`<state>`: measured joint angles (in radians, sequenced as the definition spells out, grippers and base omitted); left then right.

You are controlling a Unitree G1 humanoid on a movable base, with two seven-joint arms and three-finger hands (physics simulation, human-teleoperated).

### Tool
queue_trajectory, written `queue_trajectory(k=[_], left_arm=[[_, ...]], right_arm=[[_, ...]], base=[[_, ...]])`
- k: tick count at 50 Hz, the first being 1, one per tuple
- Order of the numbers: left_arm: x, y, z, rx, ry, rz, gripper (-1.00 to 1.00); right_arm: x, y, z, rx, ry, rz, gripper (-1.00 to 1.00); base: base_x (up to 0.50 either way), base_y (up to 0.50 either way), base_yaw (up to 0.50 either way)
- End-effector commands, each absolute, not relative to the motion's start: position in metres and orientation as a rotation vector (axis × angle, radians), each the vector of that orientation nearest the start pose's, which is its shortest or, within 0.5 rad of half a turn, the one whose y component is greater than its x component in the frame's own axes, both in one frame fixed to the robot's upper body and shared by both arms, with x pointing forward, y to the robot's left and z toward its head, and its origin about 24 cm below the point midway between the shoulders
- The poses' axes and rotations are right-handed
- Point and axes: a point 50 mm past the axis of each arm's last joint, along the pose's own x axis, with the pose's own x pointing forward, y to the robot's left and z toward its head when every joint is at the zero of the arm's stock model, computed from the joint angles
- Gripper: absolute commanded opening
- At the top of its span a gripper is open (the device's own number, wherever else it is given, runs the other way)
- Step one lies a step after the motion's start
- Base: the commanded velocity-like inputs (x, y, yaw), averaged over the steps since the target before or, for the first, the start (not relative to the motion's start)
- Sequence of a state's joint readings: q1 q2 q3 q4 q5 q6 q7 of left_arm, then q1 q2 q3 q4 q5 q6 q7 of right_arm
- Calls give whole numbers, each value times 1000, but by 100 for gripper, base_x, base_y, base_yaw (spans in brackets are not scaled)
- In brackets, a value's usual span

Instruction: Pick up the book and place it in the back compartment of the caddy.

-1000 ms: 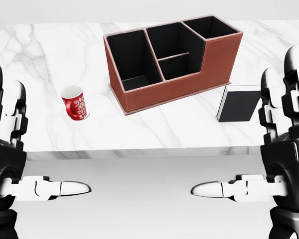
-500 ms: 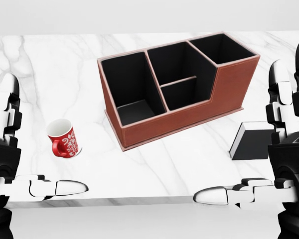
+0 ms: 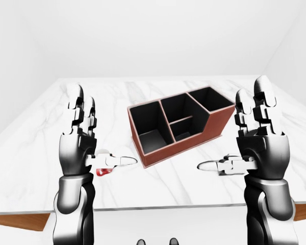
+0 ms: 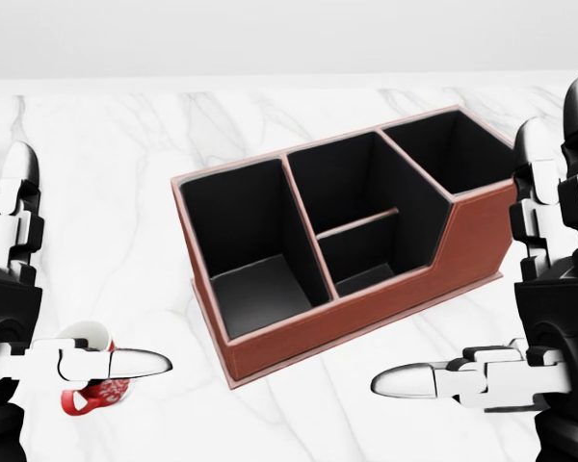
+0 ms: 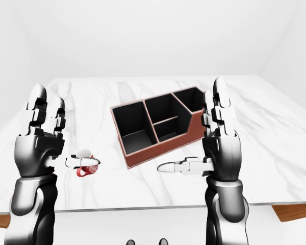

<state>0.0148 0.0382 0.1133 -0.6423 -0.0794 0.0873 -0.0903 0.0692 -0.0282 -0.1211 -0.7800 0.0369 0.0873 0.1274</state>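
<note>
The brown caddy [image 4: 366, 313] with black-lined compartments stands on the white marble table [image 4: 125, 192], in the middle of the head view and turned at an angle. The book shows only in part, behind my right thumb in the left eye view; my right hand covers the spot to the right of the caddy. My left hand [image 3: 99, 135] is raised at the left, fingers up and thumb pointing inward, open and empty. On the right, my right hand [image 3: 229, 125] mirrors it, open beside the caddy's right end and holding nothing.
A red mug with a white pattern [image 5: 86, 168] lies on the table left of the caddy, partly behind my left thumb. The table's near edge [image 3: 158, 208] runs across the bottom of the eye views. White walls surround the table.
The whole picture has shifted: the camera moved in over the table, so the caddy looks larger and lower. The book is now hidden in the head view behind my right hand. Both hands kept their pose.
</note>
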Motion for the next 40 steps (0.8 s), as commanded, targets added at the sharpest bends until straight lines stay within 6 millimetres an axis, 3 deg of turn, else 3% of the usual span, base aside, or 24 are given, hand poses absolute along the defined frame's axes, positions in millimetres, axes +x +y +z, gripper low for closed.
queue_trajectory(k=[1, 14, 28, 40], left_arm=[[216, 170, 174, 20, -539, -15, 100], [215, 170, 173, 21, -538, -16, 100], [216, 170, 171, 21, -525, -17, 100], [217, 170, 170, 21, -521, -16, 100]], right_arm=[[194, -170, 190, -86, -620, 19, 100], [196, -168, 186, -114, -599, 16, 100], [195, -167, 191, -129, -621, 11, 100], [187, -176, 208, -318, -690, -33, 100]], base=[[50, 0, 0], [50, 0, 0], [0, 0, 0], [0, 0, 0]])
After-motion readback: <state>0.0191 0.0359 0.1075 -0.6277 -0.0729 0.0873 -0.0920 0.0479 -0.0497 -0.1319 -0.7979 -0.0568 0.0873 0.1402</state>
